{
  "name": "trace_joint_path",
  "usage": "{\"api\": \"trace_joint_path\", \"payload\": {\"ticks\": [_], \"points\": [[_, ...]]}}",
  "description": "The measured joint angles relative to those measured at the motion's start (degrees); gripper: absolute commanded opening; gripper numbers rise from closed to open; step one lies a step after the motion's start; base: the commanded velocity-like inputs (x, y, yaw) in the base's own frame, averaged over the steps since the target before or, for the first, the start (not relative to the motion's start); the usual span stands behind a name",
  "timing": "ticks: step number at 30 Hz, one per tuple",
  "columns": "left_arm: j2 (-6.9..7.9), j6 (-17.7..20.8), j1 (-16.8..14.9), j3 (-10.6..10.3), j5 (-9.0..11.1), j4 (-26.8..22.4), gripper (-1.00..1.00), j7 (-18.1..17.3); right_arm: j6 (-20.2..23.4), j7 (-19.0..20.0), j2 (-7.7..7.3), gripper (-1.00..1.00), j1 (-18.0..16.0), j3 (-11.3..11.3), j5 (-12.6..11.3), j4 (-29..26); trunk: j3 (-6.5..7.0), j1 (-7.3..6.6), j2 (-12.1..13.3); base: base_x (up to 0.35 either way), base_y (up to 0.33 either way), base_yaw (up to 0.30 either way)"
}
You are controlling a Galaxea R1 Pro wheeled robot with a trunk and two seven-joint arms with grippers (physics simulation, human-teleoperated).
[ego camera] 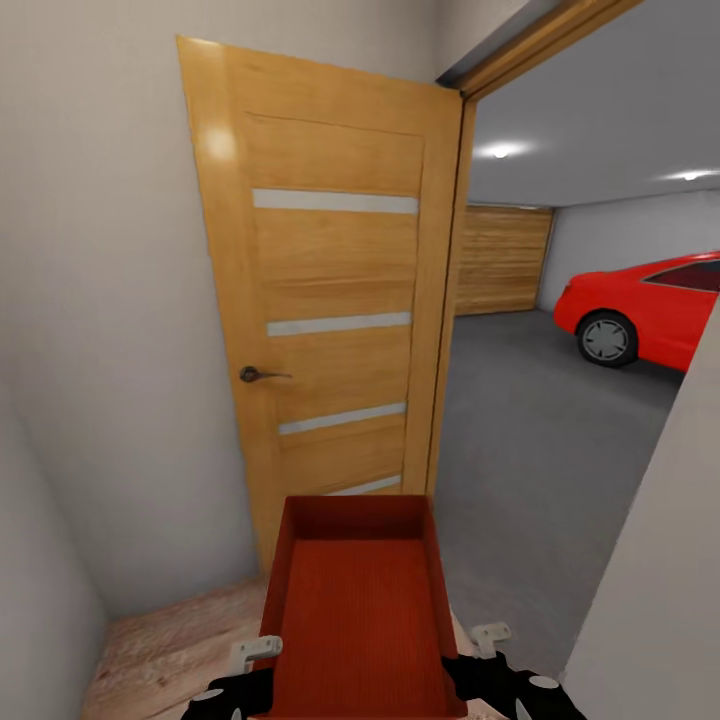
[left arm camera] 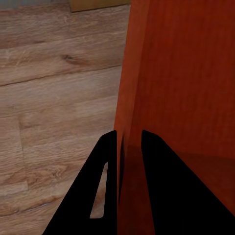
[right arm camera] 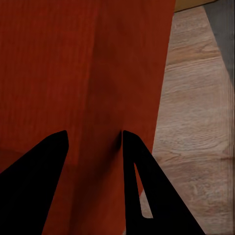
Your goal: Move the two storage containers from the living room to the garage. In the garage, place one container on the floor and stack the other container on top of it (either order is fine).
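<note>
An orange-red, lidless storage container is held up in front of me, low in the head view. My left gripper is at its left wall and my right gripper at its right wall. In the left wrist view the left gripper is shut on the thin wall of the container, one finger on each side. The right wrist view has the right gripper straddling the other wall of the container. Ahead through the doorway lies the garage's dark grey floor.
A wooden door stands open against the left wall. A red car is parked at the right inside the garage, with a wooden-slat door behind. A pale wall closes in at the right. Light wood planks lie underneath.
</note>
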Motion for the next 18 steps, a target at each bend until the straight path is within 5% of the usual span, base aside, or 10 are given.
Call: {"api": "trace_joint_path", "payload": {"ticks": [12, 18], "points": [[0.0, 0.0, 0.0, 0.0, -0.02, 0.0, -1.0, 0.0, 0.0, -0.01, -0.01, -1.0, 0.0, 0.04, -0.05, 0.0, 0.46, 0.0, 0.0, 0.001, 0.002, -0.272], [-0.01, 0.04, 0.01, 0.03, -0.03, -0.03, -1.0, 0.01, 0.0, -0.01, 0.0, -1.0, -0.01, 0.07, -0.07, 0.02, 0.66, -0.01, 0.0, 0.062, 0.19, -0.201]]}}
